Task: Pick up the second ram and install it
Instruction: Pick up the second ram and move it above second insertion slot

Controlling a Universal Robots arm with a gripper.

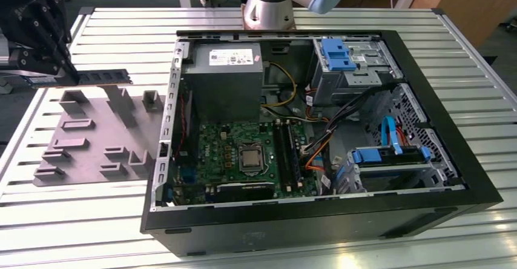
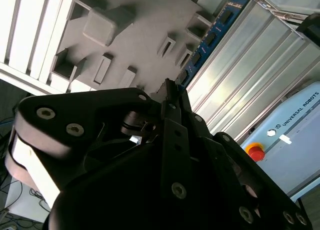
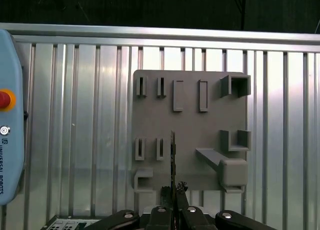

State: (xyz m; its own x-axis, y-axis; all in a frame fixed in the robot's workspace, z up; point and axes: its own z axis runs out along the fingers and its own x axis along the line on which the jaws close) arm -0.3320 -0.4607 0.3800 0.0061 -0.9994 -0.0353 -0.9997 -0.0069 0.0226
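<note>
The second ram (image 1: 103, 76) is a thin blue-green stick with dark chips, held level above the far end of the grey holder plate (image 1: 89, 142) at the exterior view's left. My black gripper (image 1: 71, 78) is shut on it near its middle. In the second wrist view the ram (image 2: 210, 37) runs away from the gripper (image 2: 172, 87) as a blue strip. The first wrist view shows the ram (image 3: 173, 155) edge-on over the plate (image 3: 210, 130), pinched at the gripper (image 3: 173, 190). The green motherboard (image 1: 234, 154) with its long black slots (image 1: 283, 154) lies inside the open computer case (image 1: 452, 178).
The case stands on a slatted metal table (image 1: 97, 220), to the exterior view's right of the plate. Inside it are a grey power supply (image 1: 222, 69), blue drive brackets (image 1: 335, 54) and cables. The arm's base (image 1: 270, 8) stands behind. A pale blue pendant (image 3: 7, 140) lies beside the plate.
</note>
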